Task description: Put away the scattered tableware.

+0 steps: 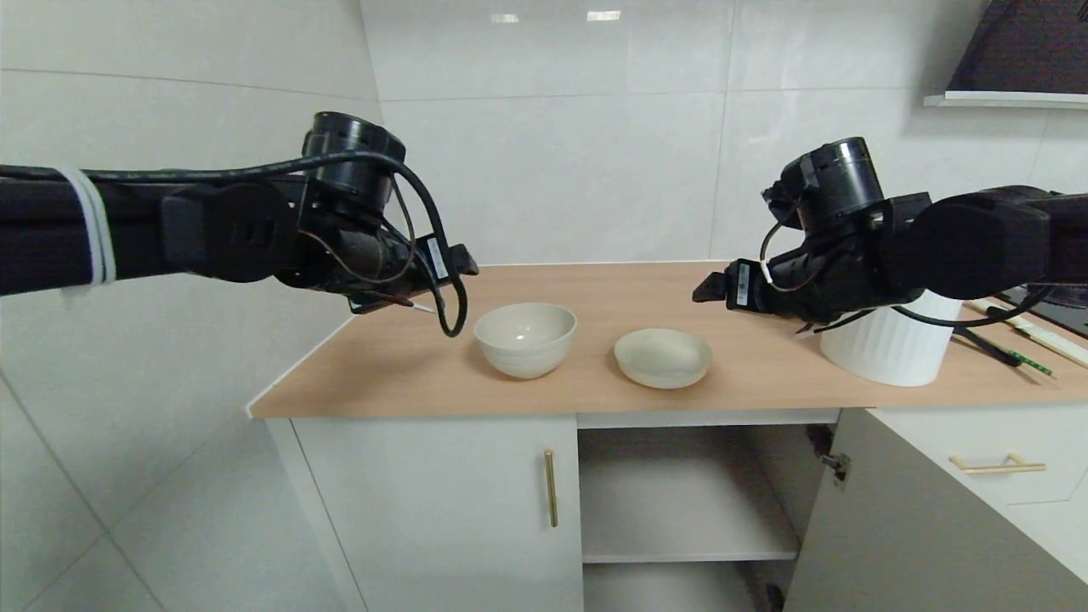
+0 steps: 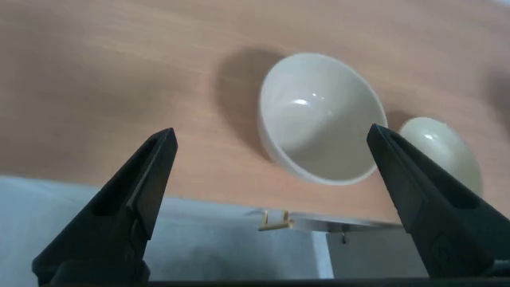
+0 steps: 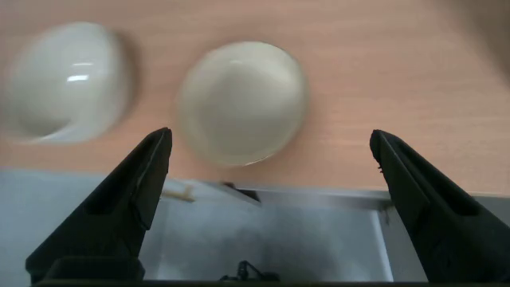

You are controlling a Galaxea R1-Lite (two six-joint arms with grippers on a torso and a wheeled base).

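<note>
The deep bowl and shallow bowl are sitting apart on the desk above the open cupboard, while the left jaws and right jaws are hovering wide open and empty, likely lining up one bowl each.

Kitchen — tiled wall, wood countertop, white cabinets, range hood.
</note>
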